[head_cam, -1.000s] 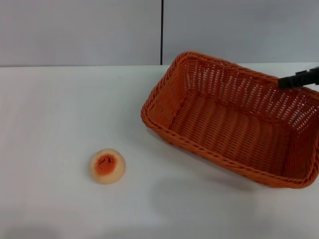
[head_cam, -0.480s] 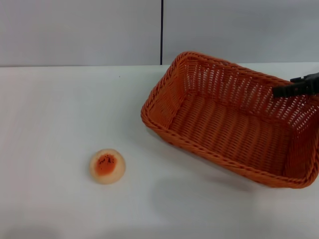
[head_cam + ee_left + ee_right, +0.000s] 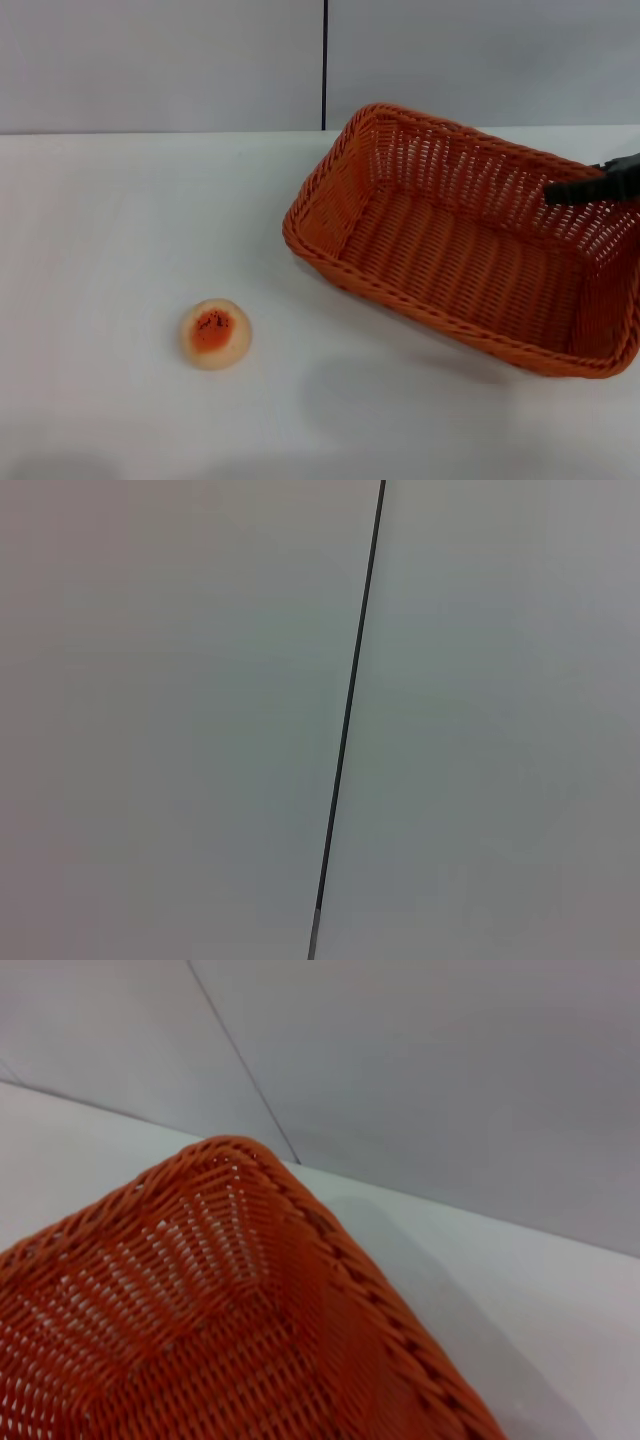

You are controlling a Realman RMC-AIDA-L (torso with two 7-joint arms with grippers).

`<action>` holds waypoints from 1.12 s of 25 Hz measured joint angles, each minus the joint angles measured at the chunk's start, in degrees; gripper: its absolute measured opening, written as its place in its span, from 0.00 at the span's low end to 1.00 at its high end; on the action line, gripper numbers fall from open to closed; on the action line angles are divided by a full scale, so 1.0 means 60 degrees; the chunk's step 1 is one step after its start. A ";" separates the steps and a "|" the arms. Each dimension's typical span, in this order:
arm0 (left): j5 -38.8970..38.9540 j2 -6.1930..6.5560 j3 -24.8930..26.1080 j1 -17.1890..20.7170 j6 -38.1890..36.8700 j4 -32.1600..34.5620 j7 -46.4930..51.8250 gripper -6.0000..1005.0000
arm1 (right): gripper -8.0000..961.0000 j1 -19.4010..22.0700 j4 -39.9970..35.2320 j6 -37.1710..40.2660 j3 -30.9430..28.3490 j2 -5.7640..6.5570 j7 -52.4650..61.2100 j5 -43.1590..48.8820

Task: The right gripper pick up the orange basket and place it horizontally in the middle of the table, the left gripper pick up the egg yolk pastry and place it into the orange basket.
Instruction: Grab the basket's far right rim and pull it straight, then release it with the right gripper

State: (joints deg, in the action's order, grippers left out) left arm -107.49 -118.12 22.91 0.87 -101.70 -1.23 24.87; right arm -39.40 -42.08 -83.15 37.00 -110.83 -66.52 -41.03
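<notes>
The orange basket sits slanted on the right half of the white table, open side up and with nothing in it. My right gripper reaches in from the right edge of the head view as a black prong over the basket's far right rim. The right wrist view looks down at one corner of the basket from close by, with the table beyond it. The egg yolk pastry lies alone at the front left, well apart from the basket. My left gripper is out of view.
A grey wall with a dark vertical seam stands behind the table's far edge. The left wrist view shows only that wall and its seam.
The right gripper's black tip has dropped a little and crept left, further over the basket's far right rim. Basket and pastry have not moved.
</notes>
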 joint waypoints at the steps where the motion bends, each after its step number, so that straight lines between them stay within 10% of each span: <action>1: 0.0000 0.0000 -0.0004 0.0001 -0.0008 0.0000 0.0000 0.77 | 0.84 -0.0001 -0.0008 -0.0001 0.0051 0.0002 -0.0002 0.0005; 18: -0.0015 -0.0001 -0.0010 -0.0087 -0.0100 0.0001 0.0001 0.77 | 0.39 -0.0073 -0.0265 0.0090 0.0554 -0.0011 -0.0087 0.0267; 28: -0.0003 0.0000 0.0006 -0.0007 -0.0159 0.0062 0.0000 0.77 | 0.25 -0.0214 -0.1571 -0.0261 0.2619 -0.0013 -0.1081 0.0266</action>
State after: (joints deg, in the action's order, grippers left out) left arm -107.50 -118.12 22.95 0.83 -102.66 -0.86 24.87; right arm -40.68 -51.51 -84.72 52.71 -110.91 -73.00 -39.43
